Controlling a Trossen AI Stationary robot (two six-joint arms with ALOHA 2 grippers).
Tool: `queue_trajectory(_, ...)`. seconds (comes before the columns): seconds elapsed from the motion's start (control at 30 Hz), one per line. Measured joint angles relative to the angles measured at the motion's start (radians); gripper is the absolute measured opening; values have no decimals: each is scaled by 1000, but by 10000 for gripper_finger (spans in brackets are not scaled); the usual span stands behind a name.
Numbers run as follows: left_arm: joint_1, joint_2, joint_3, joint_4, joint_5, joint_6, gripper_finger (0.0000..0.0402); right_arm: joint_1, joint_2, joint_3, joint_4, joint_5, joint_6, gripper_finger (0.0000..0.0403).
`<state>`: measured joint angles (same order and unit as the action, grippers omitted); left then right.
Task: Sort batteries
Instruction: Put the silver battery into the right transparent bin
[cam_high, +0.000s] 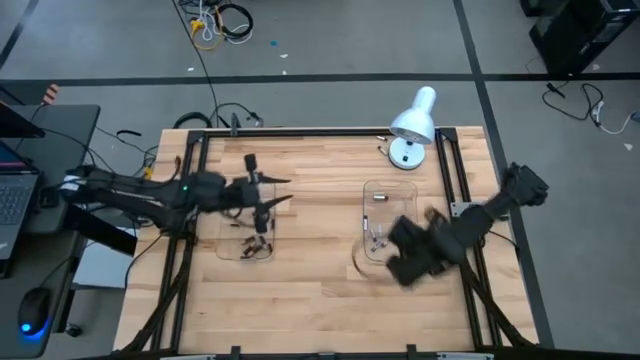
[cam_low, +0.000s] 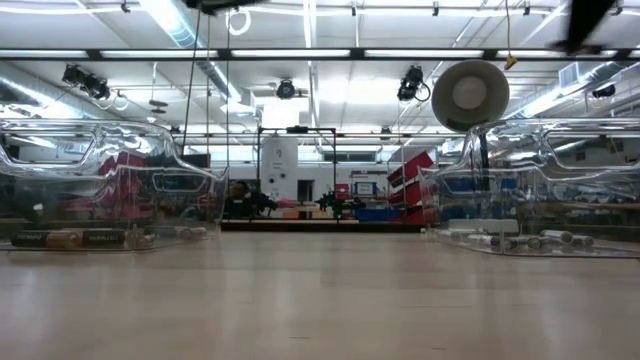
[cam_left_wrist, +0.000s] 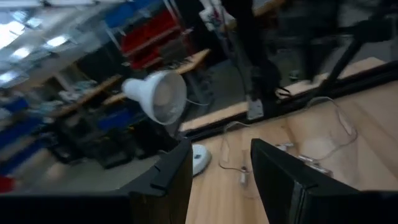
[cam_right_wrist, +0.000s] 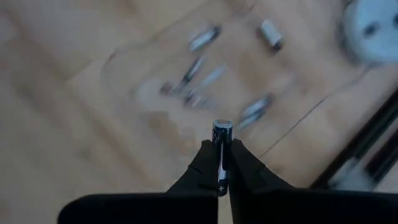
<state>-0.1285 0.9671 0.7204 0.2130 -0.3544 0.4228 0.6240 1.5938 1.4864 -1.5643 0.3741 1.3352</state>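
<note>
- the right gripper (cam_right_wrist: 221, 163) is hanging over the right half of the desk (cam_high: 320, 290), towards its front edge; its fingers are pinching one silver-grey battery (cam_right_wrist: 221, 134) by its side, the battery sticking out past the fingertips
- just under it, the right clear tray (cam_high: 372, 188) is sitting near the desk's right edge; several silver-grey batteries (cam_high: 376, 236) are lying loose inside it, showing blurred in the right wrist view
- the left gripper (cam_high: 262, 197) is hovering over the left clear tray (cam_high: 232, 252) in the desk's left half; its fingers (cam_left_wrist: 283, 174) are standing spread apart with nothing between them
- dark batteries (cam_high: 255, 243) are lying in the left tray's front part; in the low view they are resting on its floor
- a white desk lamp (cam_high: 412, 125) is standing at the desk's back right corner, behind the right tray
</note>
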Motion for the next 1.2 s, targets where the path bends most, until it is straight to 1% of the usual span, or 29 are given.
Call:
queue_trajectory(0.07,83,24,0,11,115,-19,162,-103,-17,-7,14,5,-155,5)
queue_trajectory(0.13,144,51,0,41,191,-36,162,-197,-16,-21,24,-16,-289,5)
queue_trajectory(0.27,211,107,13,59,331,-56,162,-340,-17,-67,47,-35,-484,8)
queue_trajectory(0.37,233,156,56,42,371,-89,162,-414,-16,-105,124,-34,-614,26)
queue_trajectory(0.43,245,197,92,44,375,-118,162,-450,-29,-135,195,-51,-688,47)
queue_trajectory(0.5,256,250,144,28,413,-139,162,-486,-52,-172,265,-83,-742,71)
queue_trajectory(0.6,275,324,234,-77,452,-132,162,-526,-91,-227,332,-107,-803,105)
queue_trajectory(0.7,317,395,329,-152,451,-101,162,-542,-149,-253,345,-103,-816,129)
queue_trajectory(0.77,354,449,385,-154,457,-86,162,-533,-196,-259,349,-79,-815,136)
queue_trajectory(0.97,500,669,557,-169,640,-37,162,-426,-369,-259,419,53,-798,134)
queue_trajectory(1.03,536,762,643,-178,655,-37,162,-387,-415,-259,444,108,-797,133)
queue_trajectory(1.13,580,910,813,-262,655,-65,162,-340,-465,-259,468,186,-797,133)
queue_trajectory(1.2,601,1004,938,-357,655,-93,162,-318,-486,-259,472,223,-796,133)
